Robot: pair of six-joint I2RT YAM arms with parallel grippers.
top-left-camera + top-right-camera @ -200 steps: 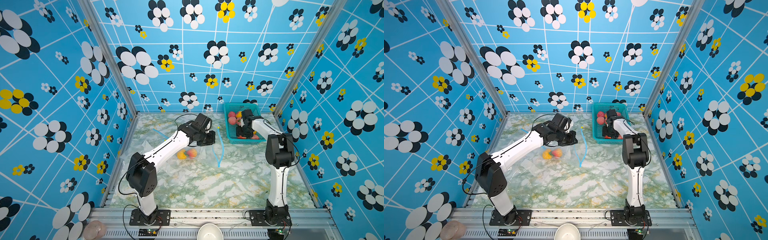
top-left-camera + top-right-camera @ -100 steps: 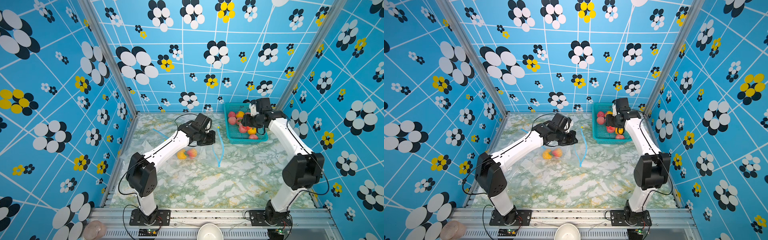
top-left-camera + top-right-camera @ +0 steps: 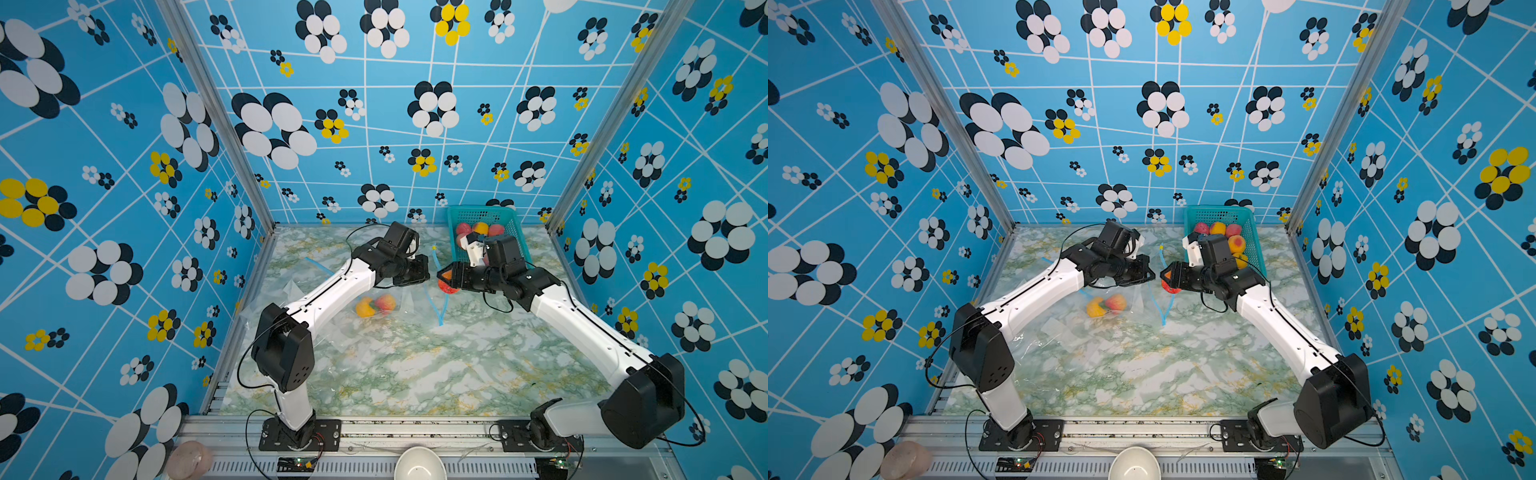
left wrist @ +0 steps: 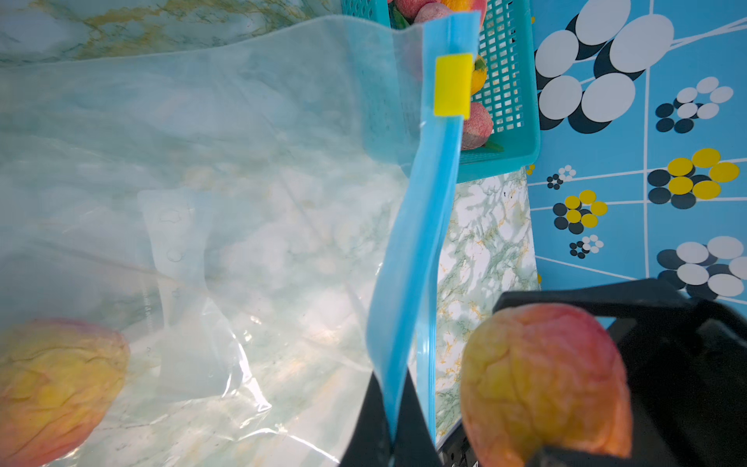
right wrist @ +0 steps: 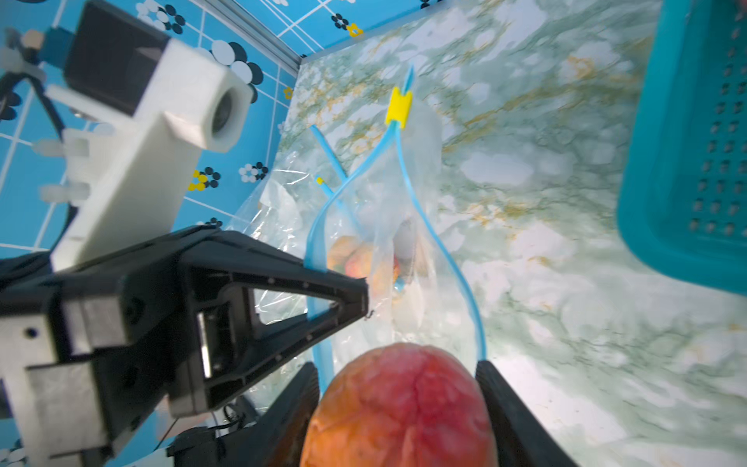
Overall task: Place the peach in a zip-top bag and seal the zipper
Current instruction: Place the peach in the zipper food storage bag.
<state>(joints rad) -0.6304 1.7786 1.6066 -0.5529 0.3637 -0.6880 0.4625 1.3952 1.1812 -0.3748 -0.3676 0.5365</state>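
My right gripper (image 3: 444, 279) (image 5: 398, 374) is shut on a red-orange peach (image 3: 448, 287) (image 3: 1170, 286) (image 5: 404, 408) and holds it above the table, just in front of the bag's mouth. The clear zip-top bag (image 3: 399, 303) (image 4: 242, 161) has a blue zipper strip (image 4: 420, 226) and a yellow slider (image 4: 452, 85) (image 5: 398, 106). My left gripper (image 3: 422, 270) (image 4: 398, 440) is shut on one side of that strip and lifts it, so the mouth gapes. Two peaches (image 3: 376, 305) (image 5: 359, 258) lie inside the bag.
A teal basket (image 3: 482, 214) (image 5: 687, 161) with several peaches stands at the back right, close behind my right wrist. More clear plastic with a second blue strip (image 3: 320, 266) lies left of the bag. A white bowl (image 3: 419, 463) sits below the table's front rail.
My right arm has swung out of the basket and come left to the bag's mouth with the peach in its jaws. The left arm has kept still, holding the zipper strip.
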